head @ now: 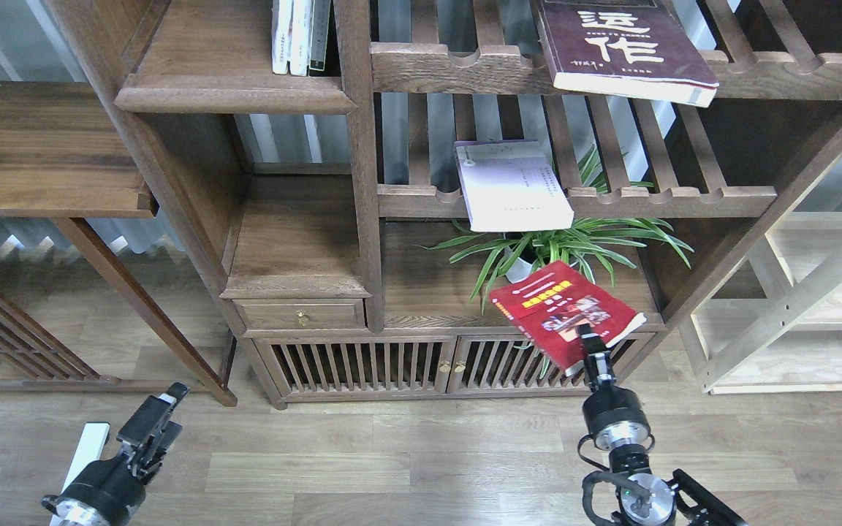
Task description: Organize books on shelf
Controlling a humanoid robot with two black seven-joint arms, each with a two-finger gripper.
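My right gripper (588, 342) is shut on the bright red book (563, 312) and holds it tilted in the air in front of the cabinet's lower right. The dark maroon book (622, 47) lies on the upper slatted rack and overhangs its front. The pale lavender-white book (510, 186) lies on the lower slatted rack and also overhangs. The solid dark-brown shelf (234, 91) with a rounded front edge is at the upper left, with several thin upright books (298, 35) at its right end. My left gripper (158, 413) is low at the bottom left, empty; how far its fingers are open cannot be told.
A potted spider plant (549, 252) stands on the cabinet top just behind the red book. A small drawer (300, 314) and slatted cabinet doors (406, 365) are below. A wooden table (41, 157) is at the left, a light wooden frame (794, 307) at the right.
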